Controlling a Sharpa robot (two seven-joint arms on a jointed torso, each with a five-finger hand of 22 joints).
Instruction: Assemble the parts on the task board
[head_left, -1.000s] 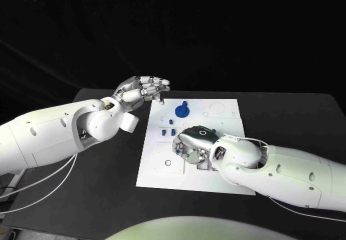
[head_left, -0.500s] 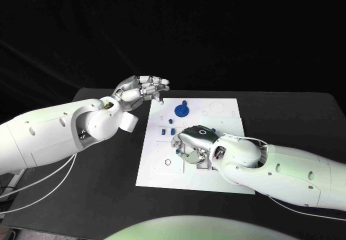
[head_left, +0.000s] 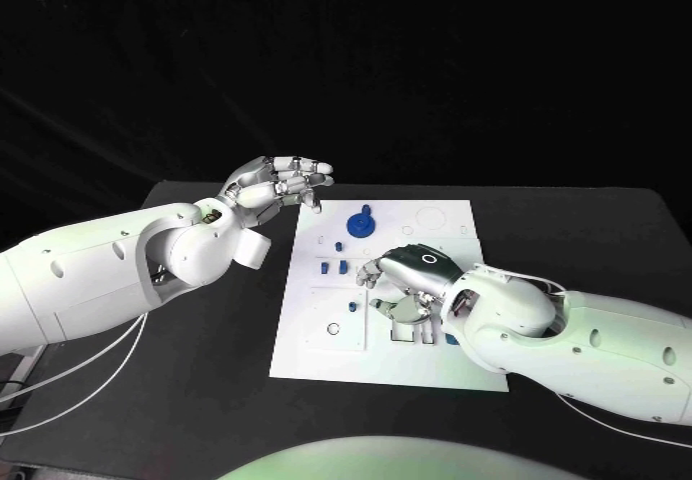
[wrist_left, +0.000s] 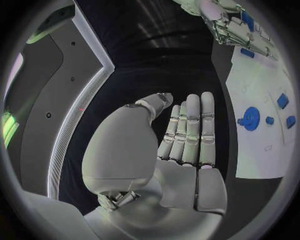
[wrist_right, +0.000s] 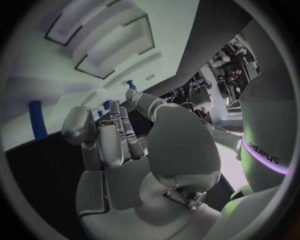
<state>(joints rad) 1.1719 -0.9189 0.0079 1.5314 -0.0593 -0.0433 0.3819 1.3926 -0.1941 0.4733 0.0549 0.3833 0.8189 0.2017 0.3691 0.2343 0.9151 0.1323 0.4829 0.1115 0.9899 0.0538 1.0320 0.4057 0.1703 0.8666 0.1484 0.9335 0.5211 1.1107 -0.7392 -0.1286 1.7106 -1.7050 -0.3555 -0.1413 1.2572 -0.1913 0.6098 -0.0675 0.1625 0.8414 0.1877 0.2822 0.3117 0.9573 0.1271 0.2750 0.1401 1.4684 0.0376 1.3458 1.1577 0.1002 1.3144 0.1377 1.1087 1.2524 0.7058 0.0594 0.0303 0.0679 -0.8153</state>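
since a second ago, right hand (head_left: 401, 285) has shifted up the board (head_left: 447, 225), fingers curled above the small blue parts (head_left: 335, 264); its hold can't be told. left hand (head_left: 283, 180) hovers, fingers loosely apart, holding nothing. a nudge could scatter pieces.

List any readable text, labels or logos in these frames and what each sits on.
"sharpa": small dark lettering on the white robot body in the right wrist view.
White rectangular task board: thin printed outlines, no readable words.
Silver left hand, silver right hand, black table: no text visible.
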